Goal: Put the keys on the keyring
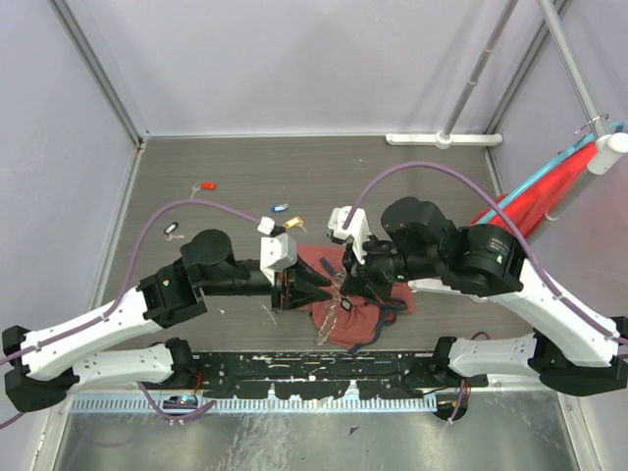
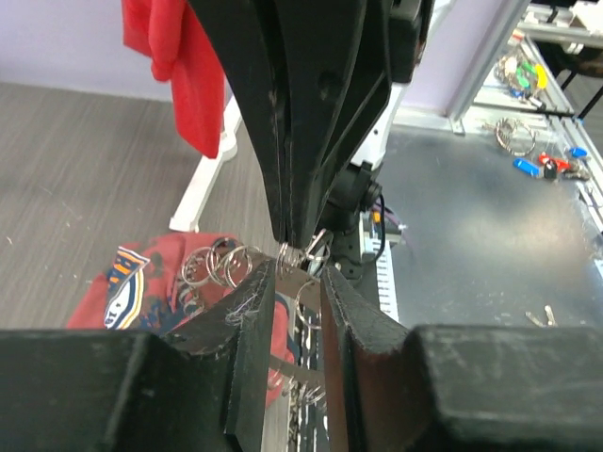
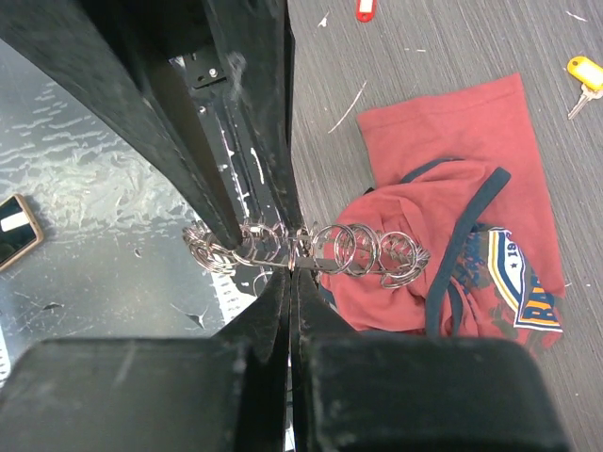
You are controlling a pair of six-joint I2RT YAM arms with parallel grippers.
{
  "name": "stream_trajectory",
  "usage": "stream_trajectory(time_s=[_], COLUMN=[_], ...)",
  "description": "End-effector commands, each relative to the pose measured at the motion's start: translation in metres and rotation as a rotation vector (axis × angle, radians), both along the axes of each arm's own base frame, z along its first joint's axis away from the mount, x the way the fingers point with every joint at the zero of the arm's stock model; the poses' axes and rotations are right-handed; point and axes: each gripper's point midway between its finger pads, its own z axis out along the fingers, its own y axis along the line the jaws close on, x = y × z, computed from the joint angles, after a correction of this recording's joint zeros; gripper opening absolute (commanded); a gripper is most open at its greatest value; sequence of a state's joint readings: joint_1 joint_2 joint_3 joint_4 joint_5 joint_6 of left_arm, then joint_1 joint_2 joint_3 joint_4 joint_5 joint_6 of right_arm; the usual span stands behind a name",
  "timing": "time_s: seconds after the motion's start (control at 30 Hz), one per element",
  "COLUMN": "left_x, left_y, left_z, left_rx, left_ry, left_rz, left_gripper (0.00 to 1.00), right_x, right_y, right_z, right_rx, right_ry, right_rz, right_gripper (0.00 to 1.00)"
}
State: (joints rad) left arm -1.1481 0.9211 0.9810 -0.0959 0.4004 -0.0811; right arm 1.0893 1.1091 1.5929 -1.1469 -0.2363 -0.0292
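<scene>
My right gripper pinches the keyring, my left gripper (image 2: 300, 279) part open beside it; loose keys (image 1: 279, 209) lie beyond, nearer my left.

red cloth bag (image 3: 443, 141), printed emblem (image 3: 519, 279) showing partial "19", other lettering unreadable

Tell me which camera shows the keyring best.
The right wrist view: the keyring stretches sideways in close-up, loop by loop, against the red bag. The left wrist view shows only a few loops beside its fingers; the top view, just a small glint mid-frame.
</scene>
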Motion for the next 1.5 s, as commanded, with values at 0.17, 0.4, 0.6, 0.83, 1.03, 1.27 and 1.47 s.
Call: stream_trajectory(time_s=[0.17,0.4,0.6,0.83,1.03,1.27,1.47], left_x=[-0.004,-0.005,-0.005,-0.004,-0.003,-0.003,-0.003], left_y=[0.001,-0.003,-0.006,-0.008,-0.011,-0.012,-0.011], left_z=[0.001,0.003,0.001,0.001,0.001,-0.001,0.0], left_rx=[0.045,0.046,0.054,0.056,0.061,0.065,0.067], left_ry=[-0.037,-0.042,-0.037,-0.039,-0.038,-0.038,-0.039], left_rz=[-0.034,-0.053,-0.061,-0.06,-0.066,-0.066,-0.069], left_gripper=[0.34,0.33,0.32,0.31,0.29,0.17,0.0], right_x=[-0.002,-0.003,-0.004,-0.005,-0.005,-0.004,-0.004], right_y=[0.003,0.007,0.009,0.011,0.013,0.015,0.015], right_z=[0.029,0.026,0.026,0.025,0.025,0.025,0.027], right_rx=[0.09,0.092,0.102,0.105,0.112,0.118,0.126], right_ry=[-0.047,-0.042,-0.037,-0.033,-0.033,-0.038,-0.042], right_rz=[0.029,0.042,0.049,0.061,0.067,0.07,0.066], right_gripper=[0.01,0.01,0.01,0.01,0.01,0.01,0.01])
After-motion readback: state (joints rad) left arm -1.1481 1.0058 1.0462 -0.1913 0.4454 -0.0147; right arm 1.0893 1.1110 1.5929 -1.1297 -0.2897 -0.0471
